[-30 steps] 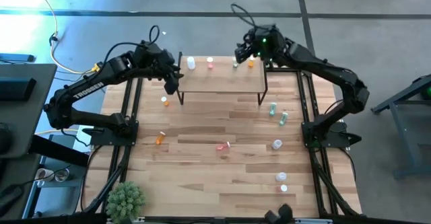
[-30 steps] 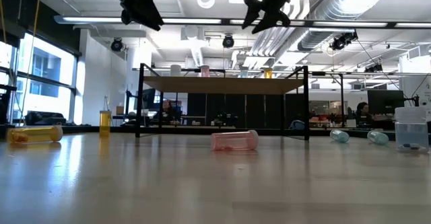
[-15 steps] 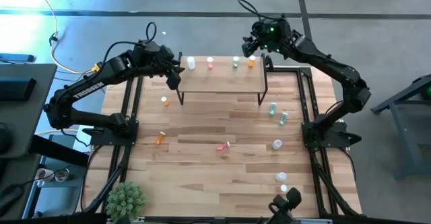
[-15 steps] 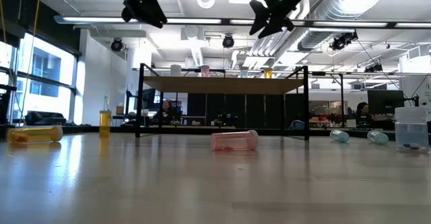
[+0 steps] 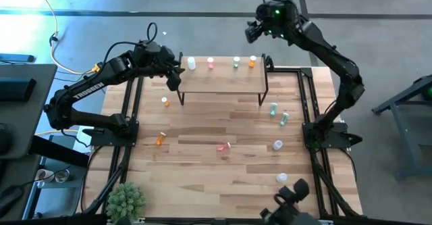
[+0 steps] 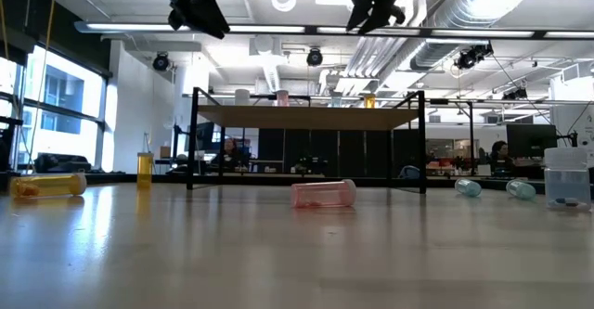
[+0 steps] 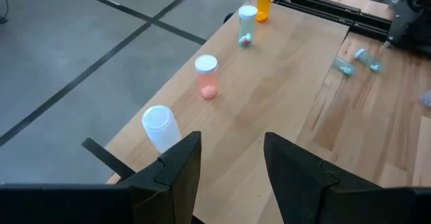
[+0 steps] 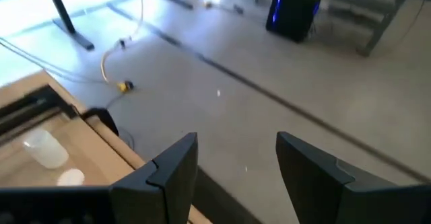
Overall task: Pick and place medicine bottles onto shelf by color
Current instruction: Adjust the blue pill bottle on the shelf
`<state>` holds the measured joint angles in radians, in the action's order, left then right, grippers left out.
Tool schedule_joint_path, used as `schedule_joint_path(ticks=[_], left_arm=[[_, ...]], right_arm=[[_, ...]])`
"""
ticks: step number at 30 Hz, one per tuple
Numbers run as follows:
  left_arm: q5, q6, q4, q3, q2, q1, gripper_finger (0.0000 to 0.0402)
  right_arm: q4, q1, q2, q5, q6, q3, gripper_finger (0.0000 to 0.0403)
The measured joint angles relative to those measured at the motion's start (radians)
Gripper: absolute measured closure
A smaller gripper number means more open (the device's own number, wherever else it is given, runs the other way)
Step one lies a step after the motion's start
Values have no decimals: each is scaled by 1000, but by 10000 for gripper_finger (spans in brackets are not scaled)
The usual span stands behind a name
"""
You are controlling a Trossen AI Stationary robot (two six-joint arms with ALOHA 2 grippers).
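The shelf stands at the table's far middle. Along its far edge stand a white, a pink, a green and an orange medicine bottle. My left gripper hovers open at the shelf's left end, near the white bottle, with nothing between its fingers. My right gripper hangs open, high beyond the shelf's far right corner. More bottles are on the tabletop; a pink one lies on its side.
On the tabletop are two orange bottles at the left, green ones at the right, and white ones toward the near right. A green spiky plant stands at the near left corner.
My right gripper has risen and drawn back from over the shelf's right end toward the table's far edge, staying open. My left gripper has stayed nearly still at the shelf's left end. The bottles on the shelf have not moved.
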<state>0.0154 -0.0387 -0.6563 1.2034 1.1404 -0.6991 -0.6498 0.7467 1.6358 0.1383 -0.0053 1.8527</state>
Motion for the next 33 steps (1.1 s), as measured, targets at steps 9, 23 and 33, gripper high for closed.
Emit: schedule_joint_path(ticks=[9, 23, 33], left_arm=[[0, 1, -1, 0, 0, 0, 248], [0, 1, -3, 0, 0, -1, 248], [0, 5, -6, 0, 0, -1, 248]], right_arm=[[-183, 1, 144, -61, 31, 37, 210], [-234, 25, 260, -204, 16, 37, 210], [-274, 46, 303, -267, -29, 37, 210]])
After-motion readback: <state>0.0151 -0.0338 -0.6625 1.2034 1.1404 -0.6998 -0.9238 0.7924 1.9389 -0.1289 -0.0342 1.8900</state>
